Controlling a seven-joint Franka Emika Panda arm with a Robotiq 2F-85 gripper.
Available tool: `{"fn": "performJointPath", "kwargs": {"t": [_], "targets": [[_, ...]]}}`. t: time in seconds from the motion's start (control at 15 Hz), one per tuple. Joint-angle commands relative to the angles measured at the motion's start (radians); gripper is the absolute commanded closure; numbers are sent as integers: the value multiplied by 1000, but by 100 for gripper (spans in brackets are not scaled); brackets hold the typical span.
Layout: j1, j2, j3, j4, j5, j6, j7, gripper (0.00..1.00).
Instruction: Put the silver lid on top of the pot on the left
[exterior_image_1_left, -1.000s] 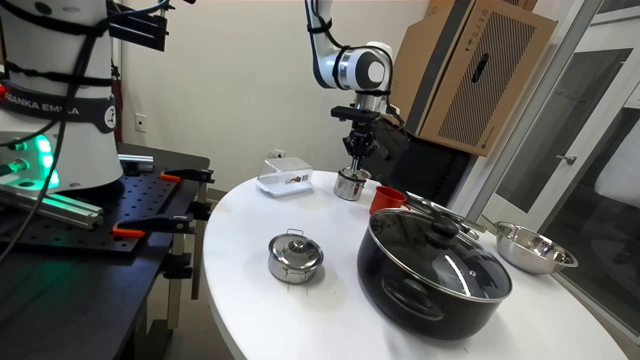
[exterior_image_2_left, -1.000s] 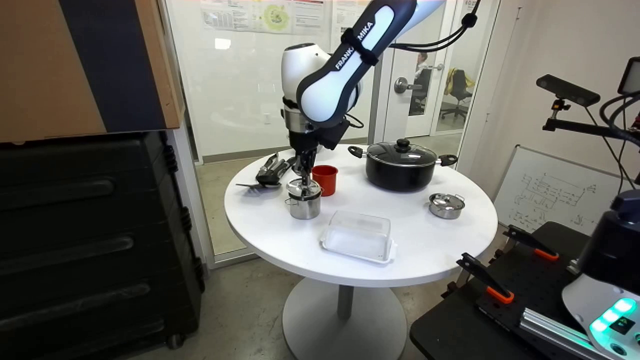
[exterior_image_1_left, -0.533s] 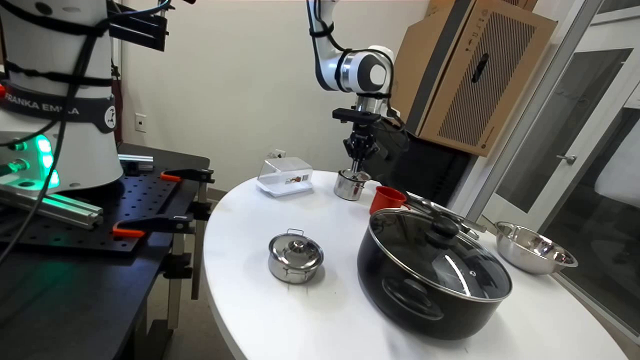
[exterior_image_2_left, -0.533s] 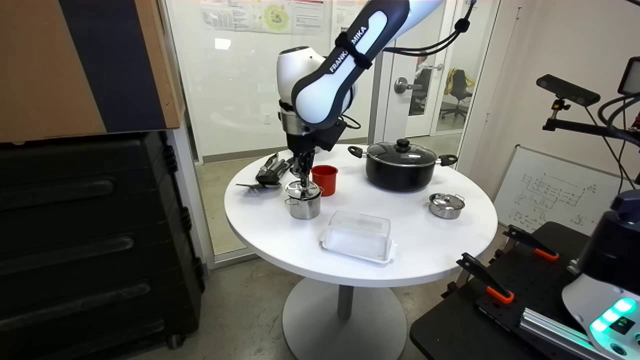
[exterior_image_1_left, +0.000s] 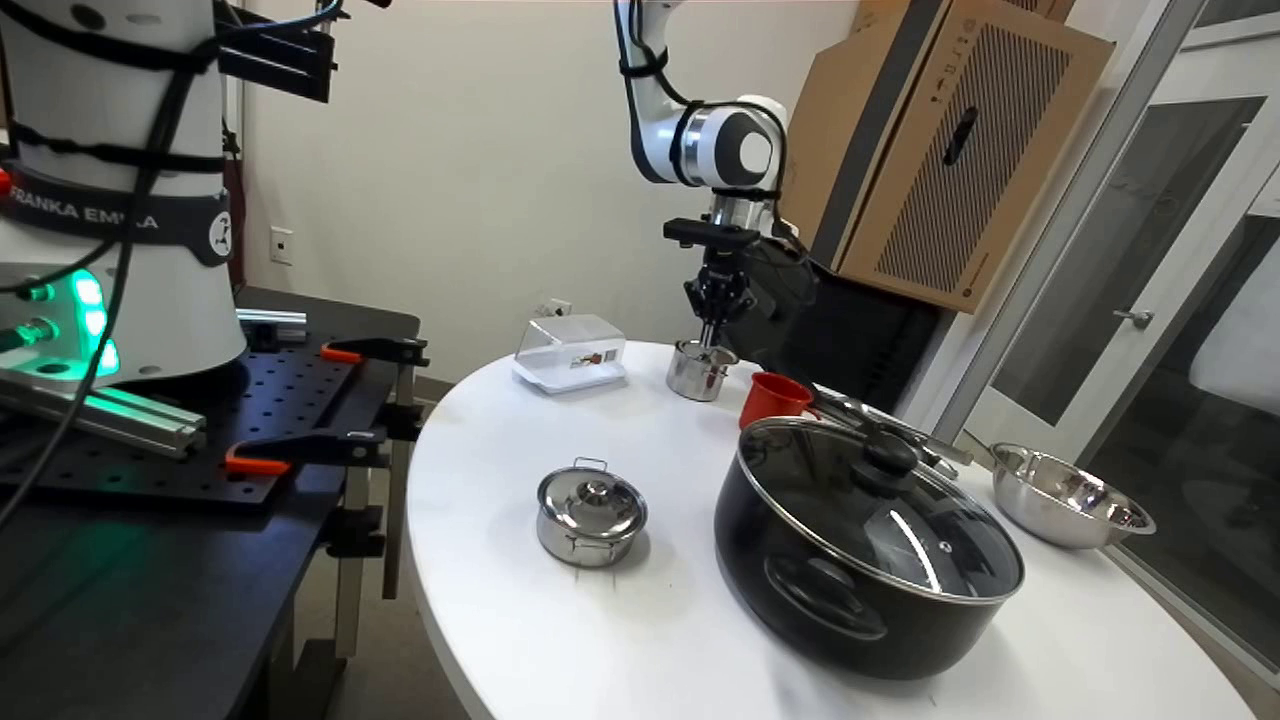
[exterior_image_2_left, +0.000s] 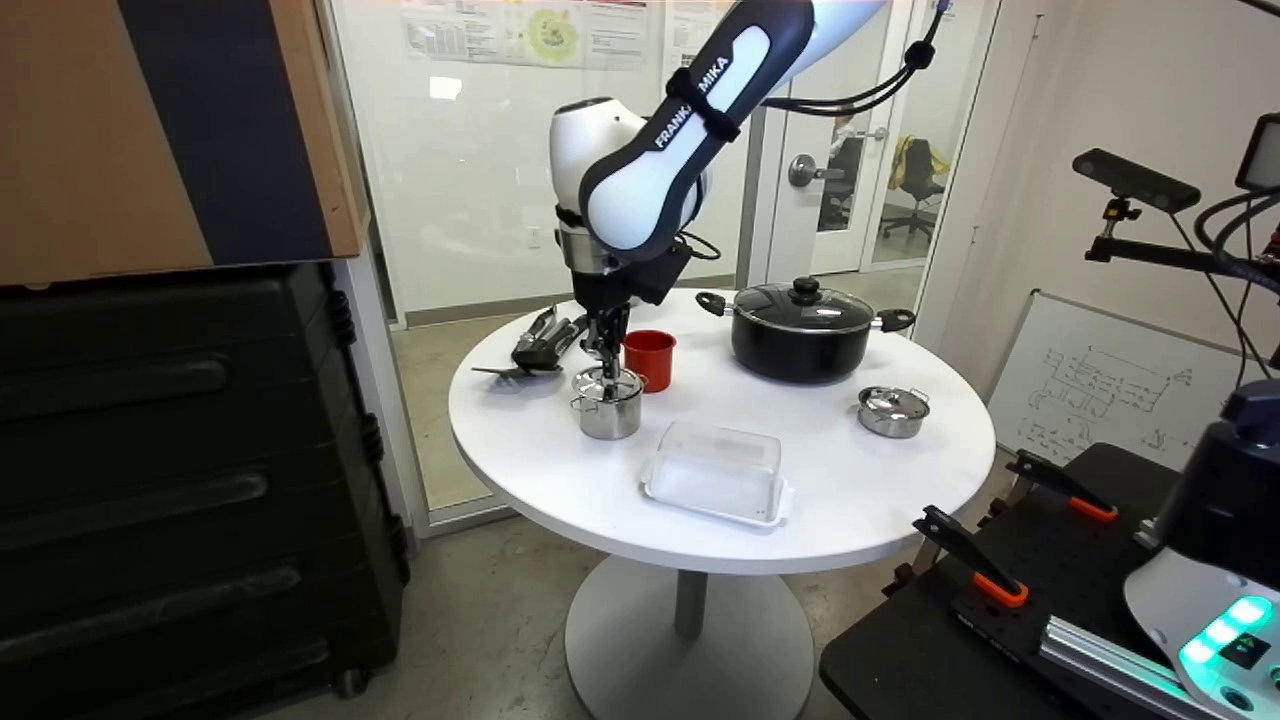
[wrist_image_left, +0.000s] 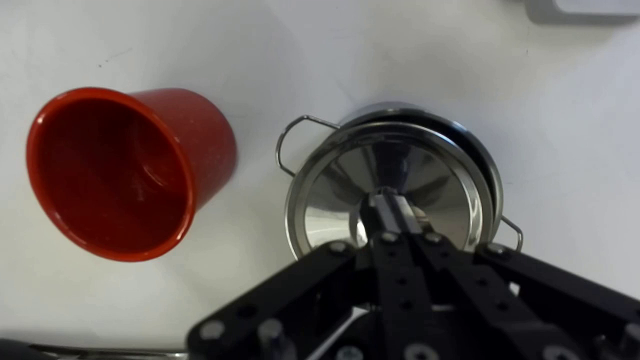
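- The gripper (wrist_image_left: 397, 213) reaches up from the bottom of the wrist view, its fingers (wrist_image_left: 386, 214) drawn together and pinching the silver lid (wrist_image_left: 330, 192) at the middle, where they hide the knob.
- The lid is right of centre in the wrist view, over the small cylindrical steel pot (wrist_image_left: 495, 175). It covers most of the mouth but sits off-centre: a dark crescent of opening shows along its upper right. Whether its edge touches the rim, I cannot tell.
- This pot stands upright on the round white table (exterior_image_2_left: 850, 490), a little left of centre in an exterior view (exterior_image_2_left: 611, 418).
- A red cup (wrist_image_left: 212, 140) fills the left of the wrist view, upright, beside the pot and apart from it.
- In an exterior view, a clear-covered butter dish (exterior_image_2_left: 715, 470) lies just below centre, near the pot, with dark utensils (exterior_image_2_left: 545, 345) left of centre.
- In an exterior view, the large black pot (exterior_image_1_left: 850, 620) takes the lower right, its glass lid (exterior_image_1_left: 880, 510) on; a shallow lidded steel pan (exterior_image_1_left: 590, 540) stands left of it, a steel bowl (exterior_image_1_left: 1070, 495) toward the right edge.
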Motion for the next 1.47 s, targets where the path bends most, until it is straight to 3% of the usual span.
{"fn": "performJointPath", "kwargs": {"t": [0.0,1.33,1.4], "targets": [[11,17,-1,26,7,-31,4,100],[33,-8,0,-14,-34,-8,-10,100],[30,-9,3,-16,-28,-10,-13,74]]}}
